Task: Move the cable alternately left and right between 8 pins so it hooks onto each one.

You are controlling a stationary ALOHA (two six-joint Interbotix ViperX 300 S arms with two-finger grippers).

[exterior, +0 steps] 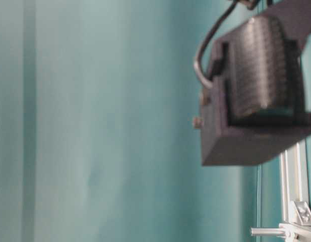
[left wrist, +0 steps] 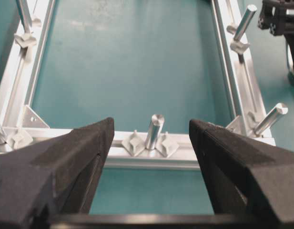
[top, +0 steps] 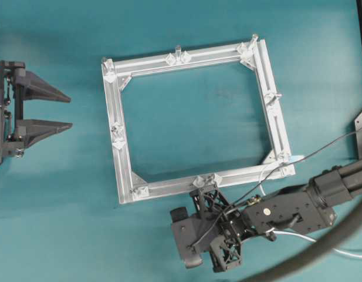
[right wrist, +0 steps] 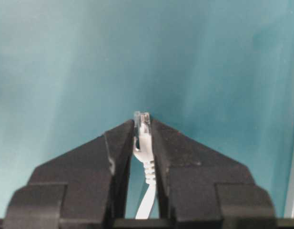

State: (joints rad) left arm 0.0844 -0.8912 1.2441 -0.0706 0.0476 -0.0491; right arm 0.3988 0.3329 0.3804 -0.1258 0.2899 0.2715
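Table: a teal table (top: 186,117) holds a silver frame (top: 117,155).
Left gripper (top: 69,111): wide open, empty, left of the frame.
Right gripper (right wrist: 143,125): pinching the cable (right wrist: 146,143) by its plug, below the frame.
Risk: the thin plug could slip out when the cable pulls tight around the pins (left wrist: 154,131).

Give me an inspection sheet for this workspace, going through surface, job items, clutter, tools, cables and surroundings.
Surface: teal tabletop, bare around the frame.
Job's things: rectangular aluminium frame lies flat with upright pins along its bars; no cord is hooked on any pin. The white cord has its plug tip pinched in the right tool.
Clutter: nothing seen.
Grippers: left tool wide open, apart from the frame at its left side; right tool closed on the white cord, below the frame's bottom bar in the overhead view.
Cables: thin black wire runs to the right arm; thick grey hose at lower right.
Surroundings: nothing seen.
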